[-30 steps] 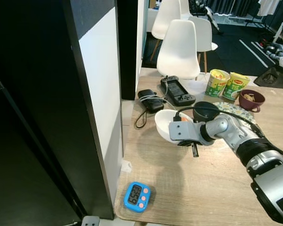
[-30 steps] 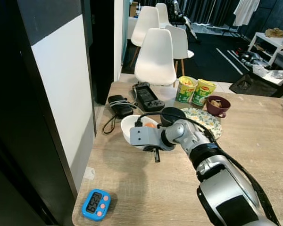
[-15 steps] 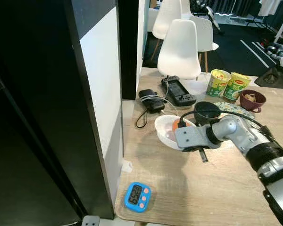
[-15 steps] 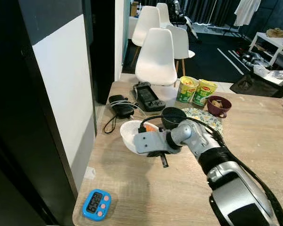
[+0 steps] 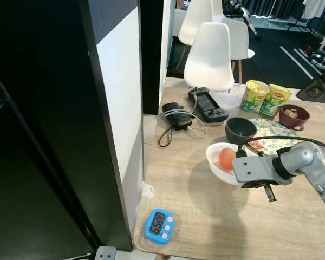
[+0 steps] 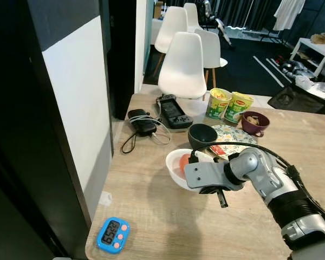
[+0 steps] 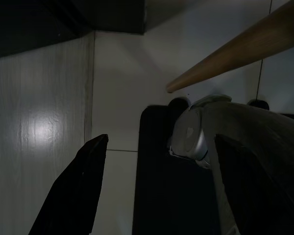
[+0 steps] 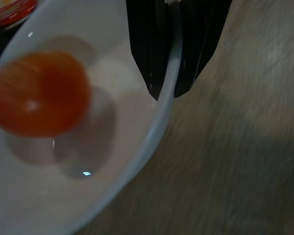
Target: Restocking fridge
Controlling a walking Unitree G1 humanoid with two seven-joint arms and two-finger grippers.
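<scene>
A white bowl holds an orange-red round fruit and hangs just above the wooden table, in front of a black bowl. My right gripper is shut on the white bowl's rim. In the right wrist view its fingertips pinch the rim, one inside and one outside, with the fruit lying in the bowl. My left gripper hangs idle and open above the pale floor.
A tall black-and-white fridge panel stands at the left, against the table's edge. On the table lie a blue timer, a black power bank with cables, a game console, two noodle cups, a maroon bowl and a patterned plate. White chairs stand behind.
My right gripper has carried the white bowl to the right and toward me, away from the power bank cables. The fruit now shows inside it. The camera has shifted slightly.
</scene>
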